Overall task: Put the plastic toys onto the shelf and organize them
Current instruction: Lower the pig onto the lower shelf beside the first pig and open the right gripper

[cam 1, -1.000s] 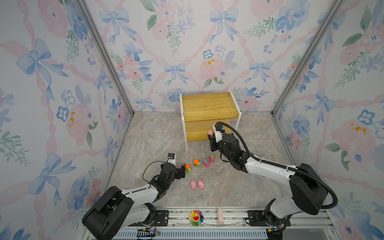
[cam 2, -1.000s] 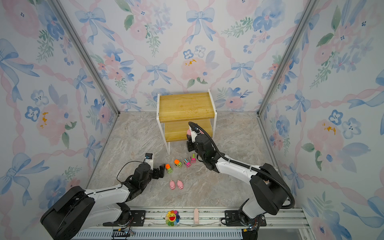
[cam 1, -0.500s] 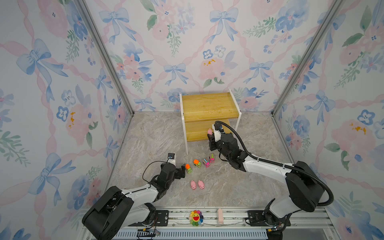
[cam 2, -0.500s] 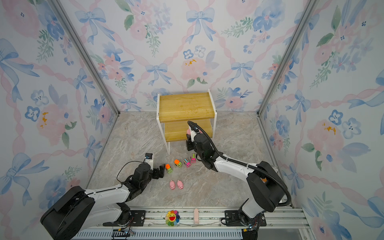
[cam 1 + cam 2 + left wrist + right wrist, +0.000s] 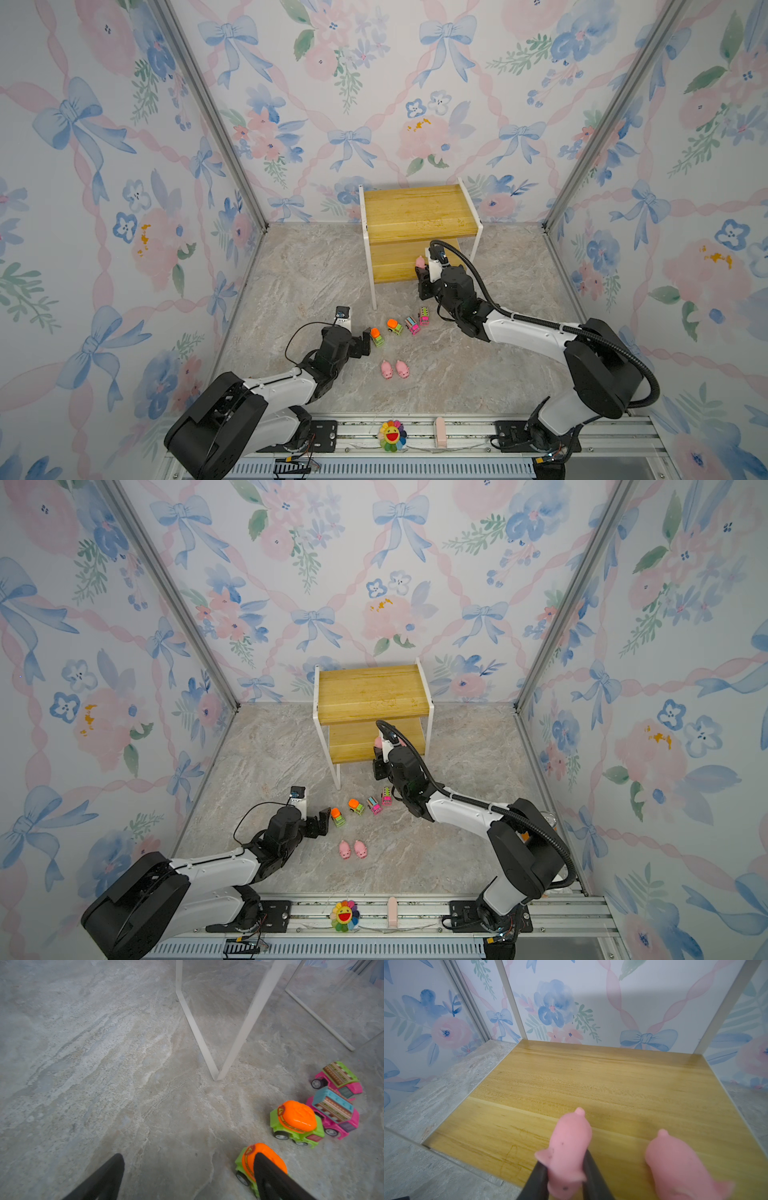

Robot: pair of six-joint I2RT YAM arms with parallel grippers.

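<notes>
We see a pink pig (image 5: 566,1147) pinched in the nearly closed jaws of the right gripper (image 5: 564,1165), over the front of the shelf (image 5: 591,1084)'s lower board, beside a second pig (image 5: 679,1169) resting there. On the floor (image 5: 104,1064), the left gripper (image 5: 189,1159) hovers wide open and empty, one finger in front of a green truck (image 5: 247,1161); three more trucks (image 5: 297,1120) and two more pigs (image 5: 387,369) lie nearby.

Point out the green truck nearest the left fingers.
The green truck at the row's left end, beside the left fingers; the other green truck sits beside a pink truck.
</notes>
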